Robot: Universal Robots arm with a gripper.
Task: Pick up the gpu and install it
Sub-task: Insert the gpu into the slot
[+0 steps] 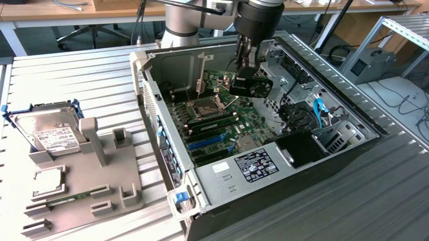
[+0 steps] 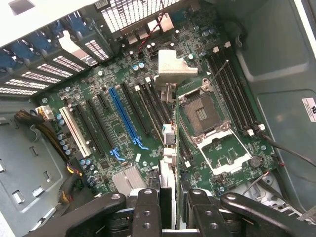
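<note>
Gripping the gpu (image 1: 253, 84), hand (image 2: 168, 205) half-closed above the motherboard (image 2: 123, 123).

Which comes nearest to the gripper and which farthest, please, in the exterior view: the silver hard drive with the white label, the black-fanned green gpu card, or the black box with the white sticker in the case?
1. The gpu, held in the gripper above the motherboard.
2. The black box, low in the open case.
3. The hard drive, on the grey holder at the exterior view's left.

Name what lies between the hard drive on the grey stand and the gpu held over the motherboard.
In the exterior view, the computer case's side wall stands between the hard drive and the gpu, held by the end effector.
</note>
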